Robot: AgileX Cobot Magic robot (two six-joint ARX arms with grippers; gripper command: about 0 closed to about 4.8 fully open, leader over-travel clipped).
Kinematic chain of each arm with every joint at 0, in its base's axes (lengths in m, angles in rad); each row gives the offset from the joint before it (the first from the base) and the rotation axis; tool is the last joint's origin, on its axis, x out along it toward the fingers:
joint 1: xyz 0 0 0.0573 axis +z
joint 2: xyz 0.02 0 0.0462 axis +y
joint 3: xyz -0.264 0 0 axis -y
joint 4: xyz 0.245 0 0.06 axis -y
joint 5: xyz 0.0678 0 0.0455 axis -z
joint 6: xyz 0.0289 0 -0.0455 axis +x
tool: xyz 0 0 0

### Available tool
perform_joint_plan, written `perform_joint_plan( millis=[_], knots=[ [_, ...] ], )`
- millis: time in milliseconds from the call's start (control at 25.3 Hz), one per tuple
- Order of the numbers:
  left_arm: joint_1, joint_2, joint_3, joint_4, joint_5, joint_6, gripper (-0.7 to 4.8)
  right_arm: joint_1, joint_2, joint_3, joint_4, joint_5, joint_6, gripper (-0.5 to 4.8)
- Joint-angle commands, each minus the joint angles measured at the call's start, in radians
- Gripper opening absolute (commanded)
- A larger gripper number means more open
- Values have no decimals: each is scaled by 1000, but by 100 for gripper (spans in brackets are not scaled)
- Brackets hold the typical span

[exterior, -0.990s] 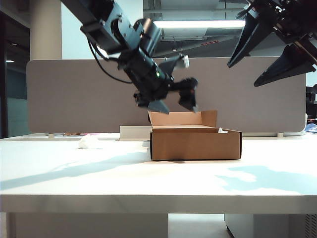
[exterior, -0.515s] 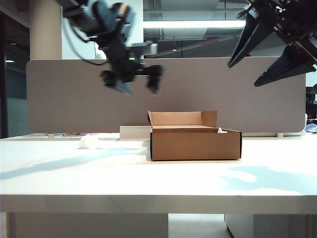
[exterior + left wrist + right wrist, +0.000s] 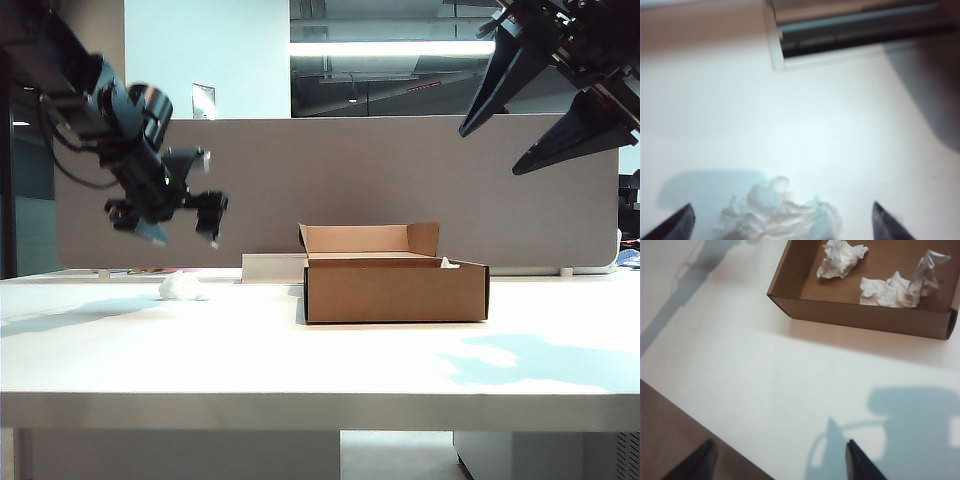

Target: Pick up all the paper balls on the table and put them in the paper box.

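Fingers of the left gripper are spread wide and empty above the last loose paper ball near the worktop's rear left, apparently for a straddling grasp, while the right gripper, open and empty, is held high beyond the paper box, where three balls are kept.

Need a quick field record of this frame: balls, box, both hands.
balls in box: three paper balls inside the paper box
ball left out: one paper ball on the table, left of the box
left hand: open, empty, above the loose ball; ball sits between its fingertips in the left wrist view
right hand: open, empty, high at upper right
task state: one ball to go
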Motion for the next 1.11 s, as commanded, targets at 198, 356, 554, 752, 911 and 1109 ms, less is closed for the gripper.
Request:
perform_joint_plan(
  millis=[198,356,554,752,911,1109],
  knots=[
    [13,87,3,120,-46,-3,479,0,-4,6,-3,-1,0,355],
    [13,113,8,127,-46,-3,479,0,-4,6,-14,0,0,355],
    [13,133,8,119,-46,-3,344,0,-4,6,-16,0,0,355],
    [13,128,9,103,-44,-2,22,0,-4,6,-14,2,0,355],
    [11,57,9,97,-33,-3,-6,0,-4,6,-14,2,0,355],
    [-6,-74,9,87,163,-111,-6,0,-4,6,-9,2,0,355]
  ],
)
